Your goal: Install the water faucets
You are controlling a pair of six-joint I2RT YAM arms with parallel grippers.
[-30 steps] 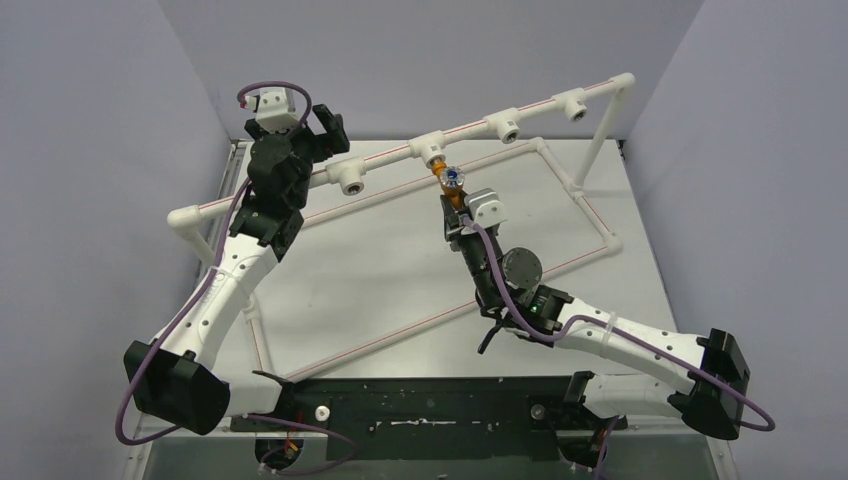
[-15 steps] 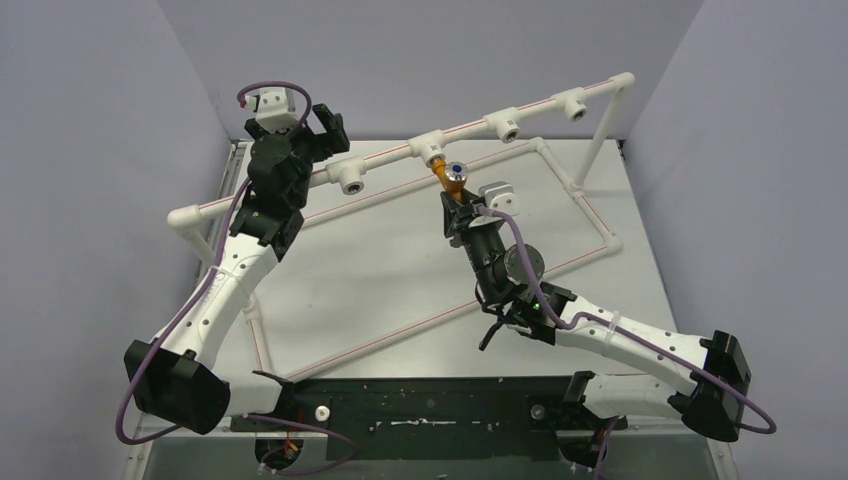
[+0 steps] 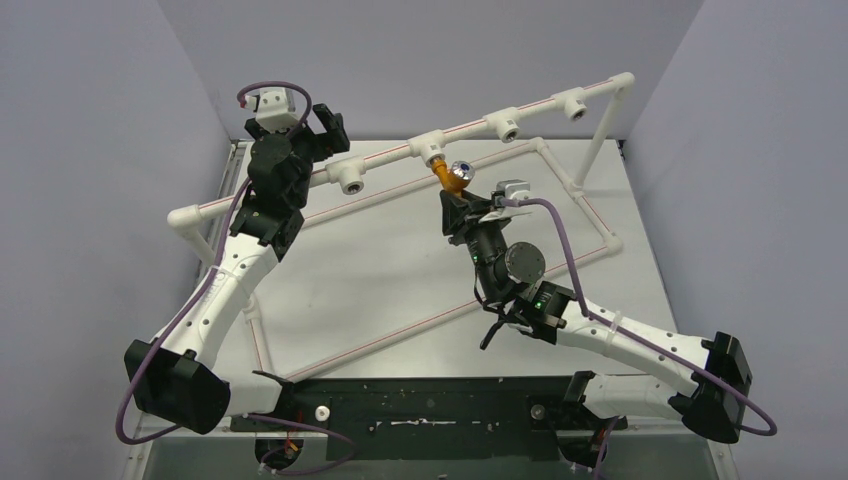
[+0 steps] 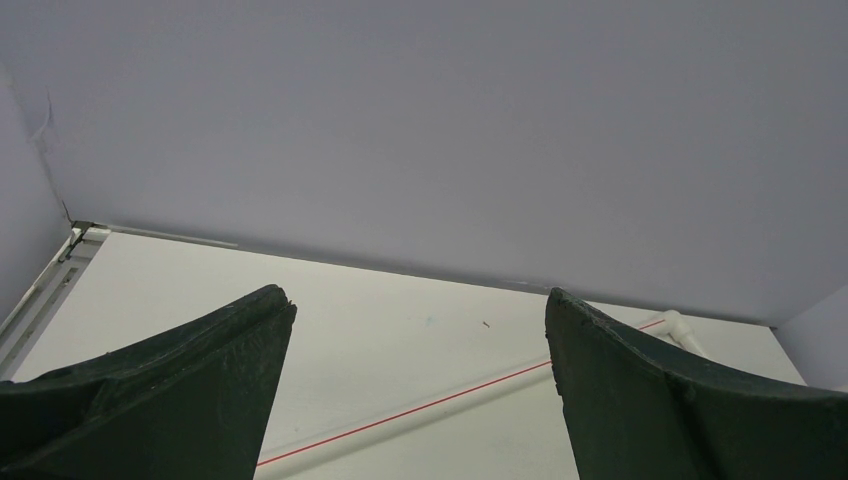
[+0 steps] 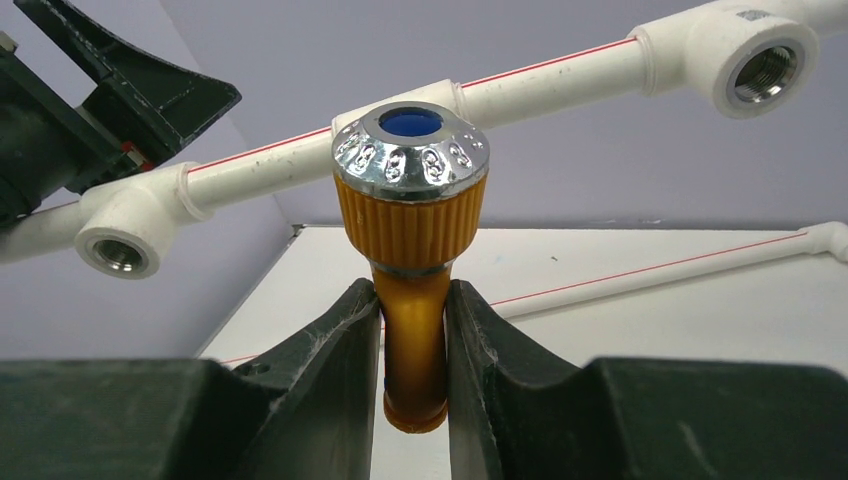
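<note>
From above, the right arm reaches across the table (image 3: 380, 260) to the raised pipe (image 3: 470, 127) that runs on a slant over its far side, and the right gripper (image 3: 455, 207) is closed on the tap (image 3: 450, 180). The orange tap points up to the second tee (image 3: 432, 151) from the left of four and touches its socket; how deep it sits cannot be told. Its silvery end juts to the right, just beside the pipe. The left gripper (image 3: 328, 130) hangs at the pipe's left stretch, close to the leftmost tee (image 3: 350, 178), with nothing in it. A lower frame (image 3: 592, 212) of the same white pipe lies flat on the table. In the left wrist view the two dark fingers (image 4: 200, 380) stand wide apart with only bare table and the grey wall (image 4: 420, 120) between them; a length of white pipe with a red line crosses below. In the right wrist view the fingers (image 5: 335, 350) pinch the tap's smooth orange stem from both sides, below the ribbed collar. The silvery knurled cap with its blue centre faces the camera and covers the tee behind it. An open tee shows on the pipe to either side.
</note>
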